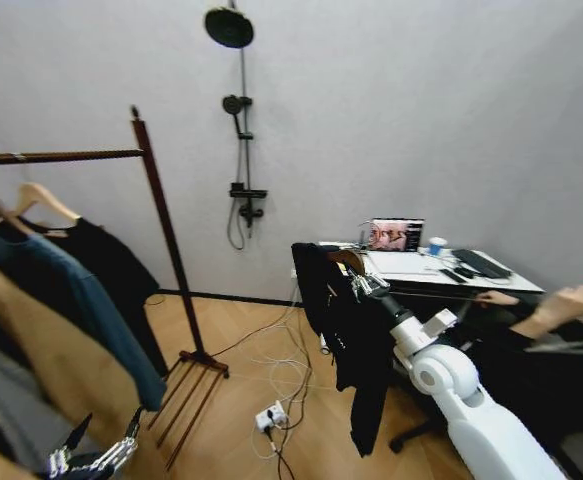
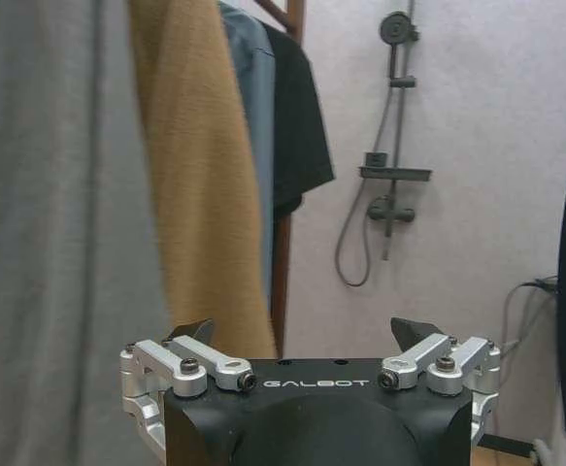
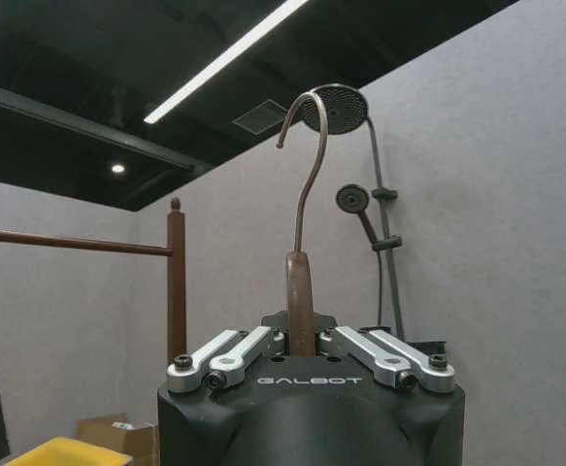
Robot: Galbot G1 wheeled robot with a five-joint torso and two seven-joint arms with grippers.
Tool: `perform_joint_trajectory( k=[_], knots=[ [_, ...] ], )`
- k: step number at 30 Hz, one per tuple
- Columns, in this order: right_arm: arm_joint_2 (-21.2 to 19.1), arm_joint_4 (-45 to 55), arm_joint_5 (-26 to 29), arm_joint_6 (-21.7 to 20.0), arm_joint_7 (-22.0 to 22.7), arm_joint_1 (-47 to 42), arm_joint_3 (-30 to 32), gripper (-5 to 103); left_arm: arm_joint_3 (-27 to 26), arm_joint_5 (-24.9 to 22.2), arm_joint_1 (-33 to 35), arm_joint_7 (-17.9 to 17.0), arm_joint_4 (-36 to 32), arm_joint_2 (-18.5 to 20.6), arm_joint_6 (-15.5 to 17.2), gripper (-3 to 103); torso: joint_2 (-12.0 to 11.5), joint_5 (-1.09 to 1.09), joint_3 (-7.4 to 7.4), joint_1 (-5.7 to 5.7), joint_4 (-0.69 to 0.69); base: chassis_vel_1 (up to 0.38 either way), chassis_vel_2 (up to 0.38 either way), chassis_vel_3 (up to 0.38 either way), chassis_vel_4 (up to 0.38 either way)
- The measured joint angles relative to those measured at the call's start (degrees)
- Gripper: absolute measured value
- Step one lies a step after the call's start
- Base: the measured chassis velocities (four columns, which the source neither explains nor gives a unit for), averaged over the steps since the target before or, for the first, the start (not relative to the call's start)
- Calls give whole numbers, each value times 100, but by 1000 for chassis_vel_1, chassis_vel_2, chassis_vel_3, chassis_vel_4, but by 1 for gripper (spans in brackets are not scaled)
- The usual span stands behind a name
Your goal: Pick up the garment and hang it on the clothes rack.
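Grey wall and open wood floor separate you from the clothes rack, whose rail runs off frame at your left. Your garment hangs mid-air, well apart from it; the right gripper pinches its hanger neck. The left gripper sits low, fingers spread, empty.

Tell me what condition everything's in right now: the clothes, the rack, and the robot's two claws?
Black jacket: off the rack, hanging in the air from its hanger.
Hanger: upright, neck clamped, hook free.
Right gripper: fingers shut on the hanger.
Left gripper: open, empty, low beside the hung clothes.
Clothes rack: standing, rail already holding garments.
Blue jacket: hung on the rail.
Laptop: open, screen lit.
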Motion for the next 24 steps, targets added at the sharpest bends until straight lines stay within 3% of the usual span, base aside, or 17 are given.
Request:
perform_joint_trajectory(
  k=[13,24],
  knots=[
    [-170,-375,106,-186,-130,402,5,9,0,0,0,0,0,0,0,100,0,0,0,0,0,128,116,128,124],
    [-366,-1357,245,-276,-284,1745,-530,9,0,0,0,0,0,0,0,100,1,-1,-1,-1,0,116,130,142,118]
  ],
)
